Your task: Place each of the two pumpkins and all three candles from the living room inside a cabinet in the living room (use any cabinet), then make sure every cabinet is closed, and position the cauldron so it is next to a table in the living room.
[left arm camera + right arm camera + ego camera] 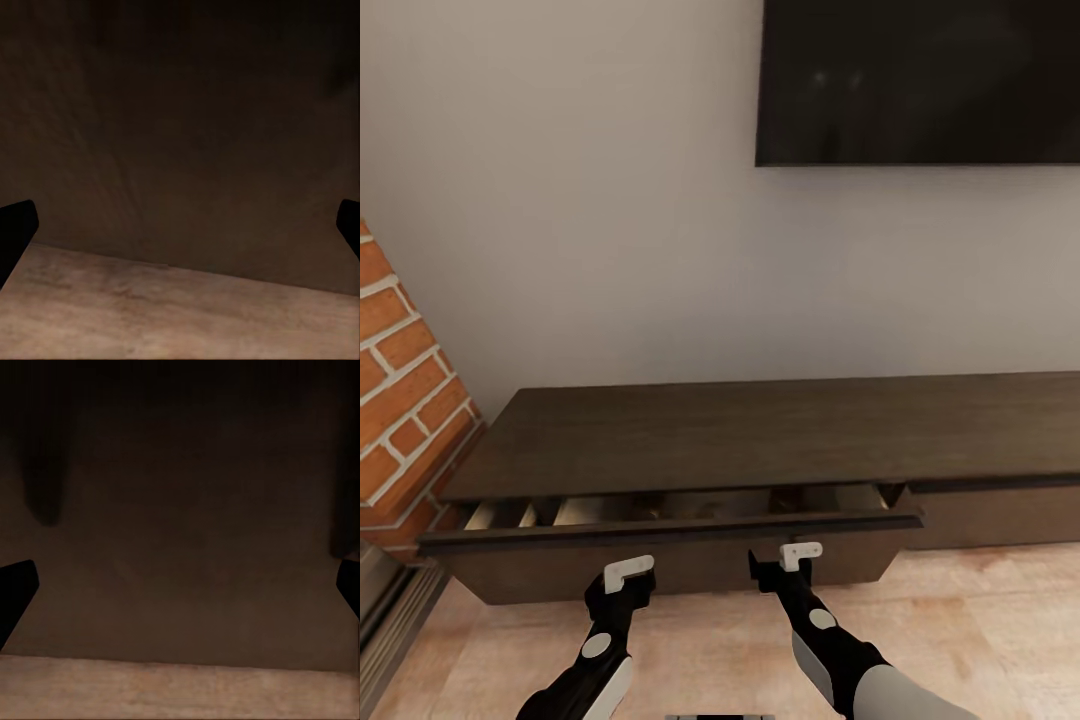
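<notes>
Cabinet (760, 440), dark-brown and low, drawer ajar, contents unclear; left gripper (622, 585) and right gripper (785, 566) spread wide.

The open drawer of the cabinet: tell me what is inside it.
The drawer of the cabinet is pulled out only partway. Through the gap, the head view shows pale inner panels and shadow, and no pumpkin or candle. The cabinet top covers most of the interior, so anything further back is hidden.

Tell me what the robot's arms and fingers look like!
Both arms are glossy black with pale grey panels and a small round grey patch near the wrist. The left gripper and right gripper each have a white block on top. Up close, the fingers look plain black.
</notes>
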Available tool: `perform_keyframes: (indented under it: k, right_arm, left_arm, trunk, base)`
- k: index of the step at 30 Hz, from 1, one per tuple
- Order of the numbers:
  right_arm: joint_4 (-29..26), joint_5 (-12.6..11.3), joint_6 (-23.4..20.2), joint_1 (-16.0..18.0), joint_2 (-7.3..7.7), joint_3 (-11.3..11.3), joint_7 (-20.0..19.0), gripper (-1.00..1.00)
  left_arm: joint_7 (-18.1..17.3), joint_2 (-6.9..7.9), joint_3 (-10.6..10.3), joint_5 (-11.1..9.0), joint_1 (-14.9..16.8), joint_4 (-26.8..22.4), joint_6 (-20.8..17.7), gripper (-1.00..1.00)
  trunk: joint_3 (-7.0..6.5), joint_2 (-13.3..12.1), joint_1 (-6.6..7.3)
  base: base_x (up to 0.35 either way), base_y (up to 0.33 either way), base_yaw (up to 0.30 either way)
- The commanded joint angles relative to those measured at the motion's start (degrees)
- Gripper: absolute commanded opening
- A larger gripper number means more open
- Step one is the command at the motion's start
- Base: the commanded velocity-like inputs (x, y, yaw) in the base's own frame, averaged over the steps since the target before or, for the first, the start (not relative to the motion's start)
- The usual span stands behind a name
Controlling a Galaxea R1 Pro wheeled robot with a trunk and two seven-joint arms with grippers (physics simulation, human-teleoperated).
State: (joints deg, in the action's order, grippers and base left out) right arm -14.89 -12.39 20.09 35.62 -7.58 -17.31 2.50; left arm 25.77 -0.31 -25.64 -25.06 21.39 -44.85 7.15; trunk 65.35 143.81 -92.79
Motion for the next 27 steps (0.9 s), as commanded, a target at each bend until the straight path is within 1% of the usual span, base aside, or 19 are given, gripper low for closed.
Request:
perform_keyframes:
  k: [1,4,9,18,23,27]
  right_arm:
    - [0.04,-0.44,0.21,0.06,0.02,-0.51,0.31,1.00]
    - [0.04,-0.44,0.21,0.06,0.02,-0.52,0.31,1.00]
    - [0.04,-0.44,0.21,0.06,0.02,-0.53,0.31,1.00]
    - [0.04,-0.44,0.21,0.06,0.02,-0.53,0.31,1.00]
    - [0.04,-0.44,0.21,0.06,0.02,-0.53,0.31,1.00]
    - [0.04,-0.44,0.21,0.06,0.02,-0.53,0.31,1.00]
  left_arm:
    - [0.33,0.05,-0.30,-0.60,0.05,0.02,0.41,1.00]
    - [0.33,0.05,-0.29,-0.60,0.05,0.02,0.41,1.00]
    - [0.34,0.07,-0.29,-0.60,0.05,0.02,0.41,1.00]
    - [0.37,0.09,-0.29,-0.60,0.05,0.02,0.42,1.00]
    - [0.36,0.09,-0.29,-0.60,0.05,0.02,0.41,1.00]
    - [0.36,0.13,-0.31,-0.60,0.05,0.02,0.41,1.00]
  trunk:
    - [0.04,0.02,-0.01]
    - [0.04,0.02,-0.01]
    - [0.04,0.02,-0.01]
    - [0.04,0.02,-0.01]
    - [0.04,0.02,-0.01]
    - [0.04,0.02,-0.01]
  base:
    - [0.155,0.000,0.000]
    - [0.095,0.000,0.000]
    - [0.216,0.000,0.000]
    - [0.030,0.000,0.000]
    - [0.156,0.000,0.000]
    - [0.039,0.000,0.000]
